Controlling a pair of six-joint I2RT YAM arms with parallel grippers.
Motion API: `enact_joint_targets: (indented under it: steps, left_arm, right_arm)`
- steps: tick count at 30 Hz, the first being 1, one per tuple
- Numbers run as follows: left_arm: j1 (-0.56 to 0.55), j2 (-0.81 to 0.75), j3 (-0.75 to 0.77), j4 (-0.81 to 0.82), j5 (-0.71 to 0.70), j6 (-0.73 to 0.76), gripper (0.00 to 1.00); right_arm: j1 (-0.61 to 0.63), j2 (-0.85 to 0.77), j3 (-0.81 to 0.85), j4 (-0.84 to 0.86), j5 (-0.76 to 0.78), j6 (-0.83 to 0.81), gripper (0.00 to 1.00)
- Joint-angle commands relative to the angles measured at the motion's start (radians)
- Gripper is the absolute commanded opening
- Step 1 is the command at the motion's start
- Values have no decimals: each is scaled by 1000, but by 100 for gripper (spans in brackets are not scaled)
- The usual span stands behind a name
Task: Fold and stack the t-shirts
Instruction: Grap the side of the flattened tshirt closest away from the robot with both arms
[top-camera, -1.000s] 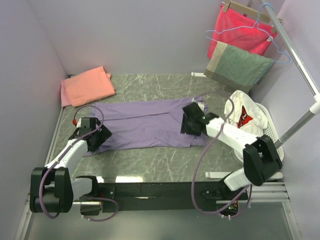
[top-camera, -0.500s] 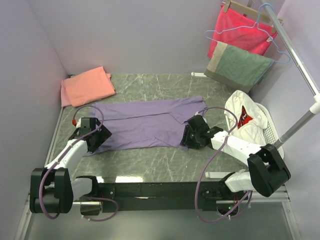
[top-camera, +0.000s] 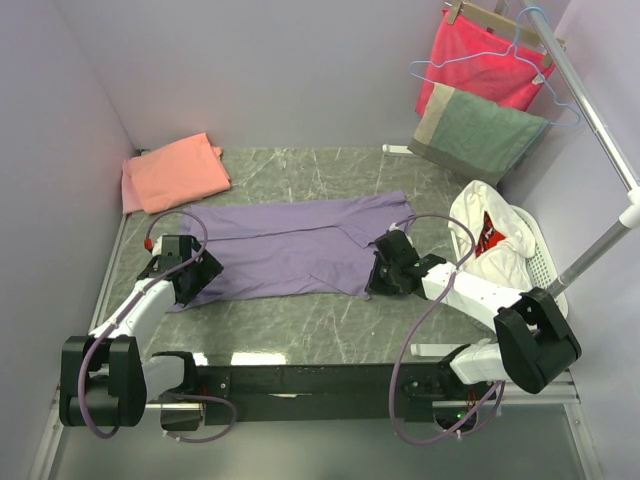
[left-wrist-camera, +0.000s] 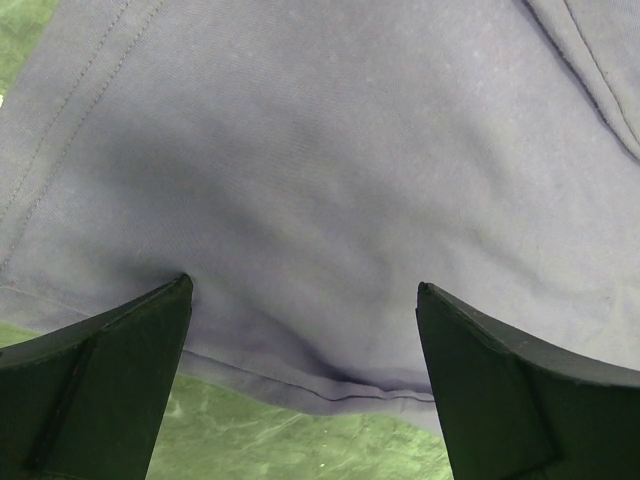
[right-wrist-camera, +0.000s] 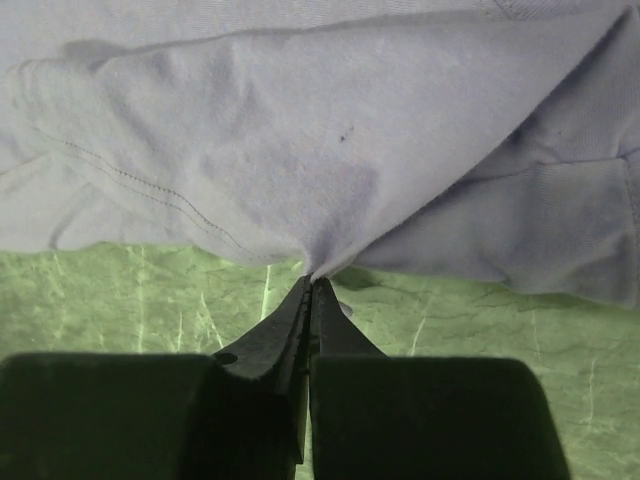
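Now the right gripper (right-wrist-camera: 310, 288), half open a moment ago, pinches the purple tee's (top-camera: 290, 245) near right edge, arm stretched low over the table (top-camera: 320, 325). The left gripper (left-wrist-camera: 305, 290) hovers spread above its near left corner. The pink tee (top-camera: 175, 172) sits folded at the far left corner.

The left arm reaches forward and low, the left gripper (left-wrist-camera: 305, 290) spread wide. The right arm's forearm stretches low to the left, the right gripper (right-wrist-camera: 308, 285) pinched tight on the tee (right-wrist-camera: 300, 150) hem.
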Motion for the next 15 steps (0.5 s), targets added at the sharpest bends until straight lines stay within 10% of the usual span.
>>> enact_joint_targets:
  steps: [1, 15]
  left_arm:
    - [-2, -17, 23, -6, -17, 11, 99]
    - [-2, -123, 82, -116, -12, -9, 99]
  right_arm:
    - [-1, -41, -14, 28, -9, -9, 0]
    - [49, -544, -122, -290, -39, 107, 0]
